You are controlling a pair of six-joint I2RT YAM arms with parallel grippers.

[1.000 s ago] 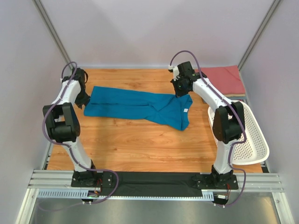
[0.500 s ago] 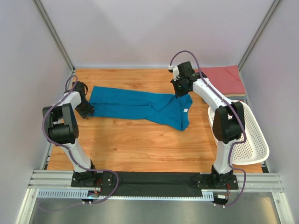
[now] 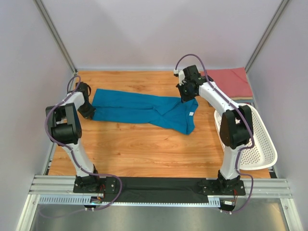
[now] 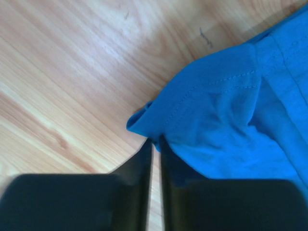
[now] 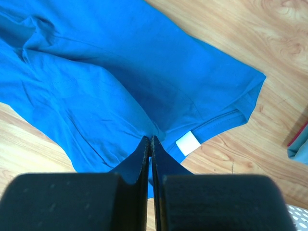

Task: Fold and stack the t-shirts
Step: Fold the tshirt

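Note:
The teal-blue t-shirt point(image 3: 144, 108) lies half-folded lengthwise as a long strip across the wooden table. My left gripper point(image 3: 88, 109) is at its left end. In the left wrist view the gripper point(image 4: 155, 143) is shut on the hem of the shirt point(image 4: 226, 115). My right gripper point(image 3: 186, 95) is at the shirt's right end. In the right wrist view it point(image 5: 150, 138) is shut on a fold of the shirt point(image 5: 110, 72) next to the white label point(image 5: 188, 143). The salmon-red t-shirt point(image 3: 231, 81) lies folded at the back right. A grey-blue cloth corner point(image 5: 297, 153) shows at the right edge of the right wrist view.
A white perforated basket point(image 3: 260, 139) stands tilted at the right edge of the table, beside the right arm. Grey walls enclose the table on the left, back and right. A metal rail point(image 3: 159, 185) with both arm bases runs along the near edge.
My left gripper has moved nearer and down onto the left end of the teal-blue shirt, and that end has shifted slightly right. The right gripper has hardly moved.

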